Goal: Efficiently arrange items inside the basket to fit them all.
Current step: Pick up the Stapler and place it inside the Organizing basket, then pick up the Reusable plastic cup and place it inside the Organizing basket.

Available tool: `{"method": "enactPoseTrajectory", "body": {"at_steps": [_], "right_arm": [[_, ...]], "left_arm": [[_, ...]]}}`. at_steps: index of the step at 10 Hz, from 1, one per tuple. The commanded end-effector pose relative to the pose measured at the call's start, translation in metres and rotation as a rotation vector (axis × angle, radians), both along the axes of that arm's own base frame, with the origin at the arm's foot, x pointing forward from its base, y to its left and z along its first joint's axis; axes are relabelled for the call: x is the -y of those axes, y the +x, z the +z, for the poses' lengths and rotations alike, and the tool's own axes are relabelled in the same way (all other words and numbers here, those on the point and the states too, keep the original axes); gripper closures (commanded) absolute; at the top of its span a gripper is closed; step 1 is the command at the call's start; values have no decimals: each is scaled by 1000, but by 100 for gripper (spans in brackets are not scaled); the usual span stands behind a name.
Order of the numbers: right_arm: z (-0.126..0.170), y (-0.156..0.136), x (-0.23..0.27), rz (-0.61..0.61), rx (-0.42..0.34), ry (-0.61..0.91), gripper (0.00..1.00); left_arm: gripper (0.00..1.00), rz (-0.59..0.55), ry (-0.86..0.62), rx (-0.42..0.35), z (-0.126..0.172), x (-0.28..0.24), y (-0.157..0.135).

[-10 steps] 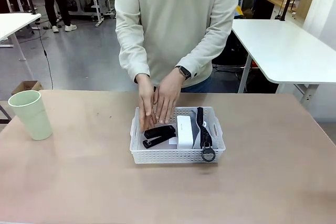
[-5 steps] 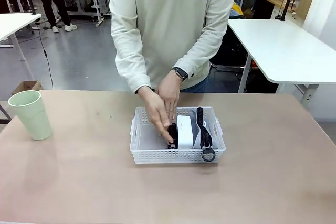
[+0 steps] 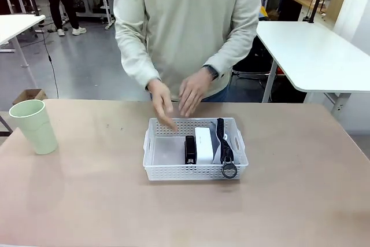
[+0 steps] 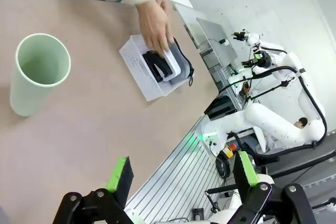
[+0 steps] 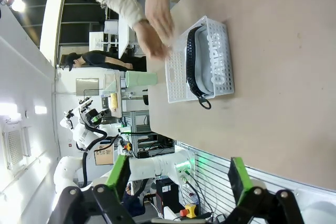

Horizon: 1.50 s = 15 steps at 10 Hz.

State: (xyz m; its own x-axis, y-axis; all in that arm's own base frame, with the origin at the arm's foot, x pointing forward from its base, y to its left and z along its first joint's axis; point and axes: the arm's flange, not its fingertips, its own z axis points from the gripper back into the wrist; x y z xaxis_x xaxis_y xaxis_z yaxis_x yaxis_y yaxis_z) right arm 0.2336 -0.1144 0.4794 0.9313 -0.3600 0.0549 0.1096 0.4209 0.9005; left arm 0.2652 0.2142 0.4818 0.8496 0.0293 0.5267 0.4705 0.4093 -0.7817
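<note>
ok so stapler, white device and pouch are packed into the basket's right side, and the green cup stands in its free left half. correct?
No. The pale green cup stands on the table well left of the basket, not in it, as the front view shows. The stapler, white device and pouch are indeed packed into its right side.

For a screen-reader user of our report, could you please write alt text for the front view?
A white basket on a table holds a black stapler, a white device and a grey pouch side by side toward its right end. A person's hands hover near its far rim; a pale green cup stands outside it, at far left.
</note>
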Motion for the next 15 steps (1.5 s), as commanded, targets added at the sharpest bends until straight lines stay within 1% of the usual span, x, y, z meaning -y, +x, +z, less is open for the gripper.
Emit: {"method": "enactPoseTrajectory", "body": {"at_steps": [1,10,11,12,13,14,15], "right_arm": [[-2,0,1,13,19,-12,0],[-2,0,1,13,19,-12,0],[-2,0,1,13,19,-12,0],[-2,0,1,13,19,-12,0],[-2,0,1,13,19,-12,0],[-2,0,1,13,19,-12,0],[-2,0,1,13,19,-12,0]], "left_arm": [[0,6,-29,-1,-4,-2,-4],[0,6,-29,-1,-4,-2,-4],[0,8,-8,-12,-4,-3,-1],[0,-108,23,215,1,-7,15],[0,-105,213,555,6,-15,24],[0,-138,365,769,4,-21,25],[0,-223,509,886,-4,-27,26]]}}
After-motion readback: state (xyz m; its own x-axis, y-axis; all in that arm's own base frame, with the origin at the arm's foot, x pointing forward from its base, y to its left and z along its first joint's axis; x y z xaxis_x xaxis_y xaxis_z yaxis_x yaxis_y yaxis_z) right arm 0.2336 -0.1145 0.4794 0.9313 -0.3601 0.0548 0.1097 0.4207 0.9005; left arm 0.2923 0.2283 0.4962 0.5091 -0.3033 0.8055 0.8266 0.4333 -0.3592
